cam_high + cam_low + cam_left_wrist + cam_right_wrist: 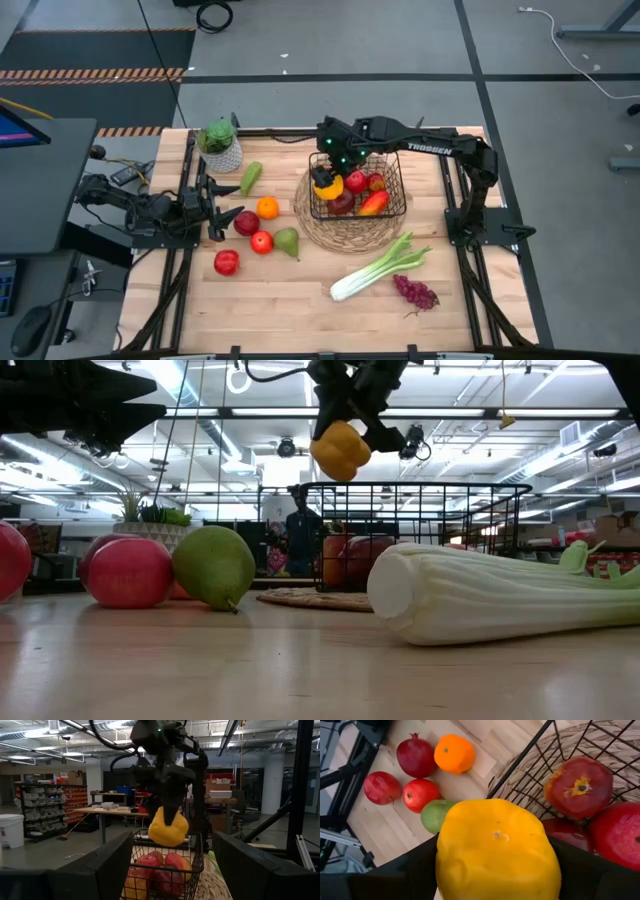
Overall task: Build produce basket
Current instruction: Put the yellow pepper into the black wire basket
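While the right gripper (328,178) held the yellow pepper (327,186) clamped between its fingers above the near-left rim of the black wire basket (396,206), the main risk was a drop onto that rim. The high view put the pepper over the basket's left edge and not over its middle, so a release from there could have let it strike the wire and roll out onto the woven mat (305,222) or the table. The basket already held red fruit, an apple (356,181) among them, and a red-and-yellow mango (374,203), so the yellow pepper could also have landed on a rounded top and tumbled. Its smooth, lobed skin gave the fingers little purchase; a slip in the air looked possible.

The left gripper (213,209) waited at the table's left side, near the pomegranate (246,222), with its fingers apart and nothing between them. Loose produce lay outside the basket: an orange (267,207), two red apples (261,241), a green pear (287,241), celery (381,268) and grapes (416,292).

How high the pepper hung above the rim could not be judged from above. In the right wrist view the pepper covered most of the fingers, so their contact points stayed hidden. The basket's lower contents were screened by wire and by fruit on top.
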Tool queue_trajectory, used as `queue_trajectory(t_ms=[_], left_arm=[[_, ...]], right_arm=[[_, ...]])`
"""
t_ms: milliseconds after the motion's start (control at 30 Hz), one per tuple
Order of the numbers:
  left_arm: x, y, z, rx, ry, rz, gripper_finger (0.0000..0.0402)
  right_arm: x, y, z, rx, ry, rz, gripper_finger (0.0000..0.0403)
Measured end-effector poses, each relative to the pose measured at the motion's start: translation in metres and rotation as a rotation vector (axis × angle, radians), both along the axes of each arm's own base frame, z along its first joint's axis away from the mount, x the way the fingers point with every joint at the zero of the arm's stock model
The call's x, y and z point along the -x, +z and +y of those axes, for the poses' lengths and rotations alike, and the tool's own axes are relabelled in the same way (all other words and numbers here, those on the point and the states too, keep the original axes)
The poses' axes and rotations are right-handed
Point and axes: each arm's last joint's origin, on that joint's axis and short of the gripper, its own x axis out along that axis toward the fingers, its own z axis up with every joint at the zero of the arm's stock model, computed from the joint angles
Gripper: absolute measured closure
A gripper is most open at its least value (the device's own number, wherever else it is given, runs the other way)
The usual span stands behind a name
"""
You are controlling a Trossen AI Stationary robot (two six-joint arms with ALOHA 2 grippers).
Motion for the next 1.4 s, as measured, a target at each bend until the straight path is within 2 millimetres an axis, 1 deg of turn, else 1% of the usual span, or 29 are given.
queue_trajectory(t_ms=[267,433,700,933,1100,1400], left_arm=[[0.0,0.0,0.0,0.0,0.0,0.0,0.012],[0.0,0.0,0.0,0.0,0.0,0.0,0.012],[0.0,0.0,0.0,0.0,0.0,0.0,0.012],[0.0,0.0,0.0,0.0,0.0,0.0,0.012],[0.0,0.0,0.0,0.0,0.0,0.0,0.012],[0.0,0.0,0.0,0.0,0.0,0.0,0.012]], right_arm=[[0.004,0.0,-0.013,-0.047,0.022,-0.019,0.0088],[0.006,0.0,-0.015,-0.046,0.062,-0.014,0.0088],[0.014,-0.004,-0.02,-0.011,0.145,0.048,0.0088],[0.018,-0.006,-0.016,0.0,0.198,0.089,0.0088],[0.02,-0.007,-0.013,0.044,0.221,0.13,0.0088],[0.024,-0.009,-0.011,0.043,0.26,0.176,0.0088]])
